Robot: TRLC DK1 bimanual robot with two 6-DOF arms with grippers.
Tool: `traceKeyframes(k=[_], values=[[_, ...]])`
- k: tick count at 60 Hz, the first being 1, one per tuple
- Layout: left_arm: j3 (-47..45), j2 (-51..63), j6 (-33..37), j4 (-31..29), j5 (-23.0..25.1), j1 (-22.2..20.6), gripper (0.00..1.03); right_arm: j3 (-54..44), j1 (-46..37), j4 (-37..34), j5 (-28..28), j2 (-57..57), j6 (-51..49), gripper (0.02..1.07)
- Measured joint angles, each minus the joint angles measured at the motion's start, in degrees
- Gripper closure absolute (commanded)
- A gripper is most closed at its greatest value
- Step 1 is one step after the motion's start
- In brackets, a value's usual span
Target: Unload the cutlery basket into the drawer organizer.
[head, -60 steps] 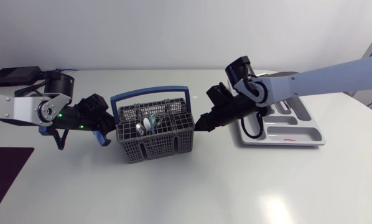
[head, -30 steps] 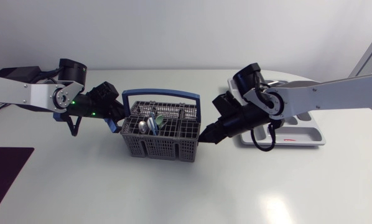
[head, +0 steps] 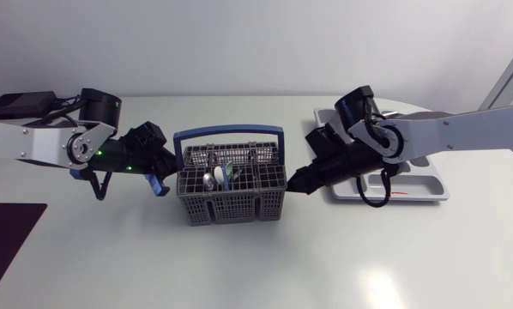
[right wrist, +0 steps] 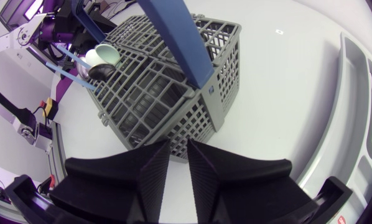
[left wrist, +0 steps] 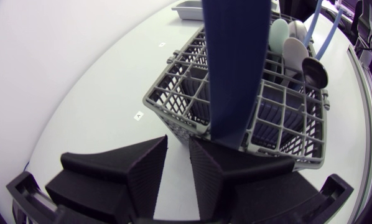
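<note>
1. Head view: the cutlery basket [head: 231,206] stands mid-counter [head: 256,266], its blue handle [head: 229,132] upright and spoons [head: 210,178] inside. The left gripper [head: 164,182] sits close at its left wall and the right gripper [head: 298,183] close at its right wall. The drawer organizer [head: 430,180] lies further right.
2. Left wrist view: the fingers [left wrist: 145,169] stand a narrow slit apart, gripping nothing, with the basket wall just ahead.
3. Right wrist view: its fingers [right wrist: 150,169] are likewise slightly parted and empty, with a basket corner just ahead.
</note>
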Motion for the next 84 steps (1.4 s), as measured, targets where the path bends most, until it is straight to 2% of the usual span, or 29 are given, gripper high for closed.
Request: traceKeyframes(k=[40,44,47,50,57,61,65,75,84], values=[[3.0,2.3,-1.9,-0.2,-0.9,0.1,0.70,-2.3,3.1,1.9,3.0,-1.9,0.3,0.79],[3.0,2.3,-2.3,-0.2,-0.9,0.2,0.62,-2.6,3.0,2.2,3.1,-2.1,0.3,0.74],[3.0,2.3,-2.6,-0.3,-0.8,0.6,0.56,-2.7,2.7,2.2,3.2,-2.1,0.3,0.66],[3.0,2.3,-2.6,-0.7,-0.2,1.1,0.50,-3.2,2.4,2.6,3.6,-2.4,0.2,0.54],[3.0,1.6,-2.6,-3.8,1.4,2.7,0.24,-4.9,1.6,3.4,5.3,-4.9,0.0,0.20],[3.0,0.2,-2.6,-5.9,2.0,3.8,0.17,-5.8,1.0,3.8,6.6,-7.3,-0.3,0.11],[2.9,-2.2,-2.6,-7.7,2.0,5.0,0.13,-6.8,0.5,4.1,7.4,-9.9,-0.7,0.07],[2.9,-10.8,-2.6,-13.4,3.4,7.7,0.13,-8.2,-1.1,3.4,7.9,-15.9,-2.5,0.07],[1.8,-17.5,-2.8,-20.5,5.0,5.9,0.13,-10.2,-2.3,2.8,7.8,-19.4,-3.0,0.07]])
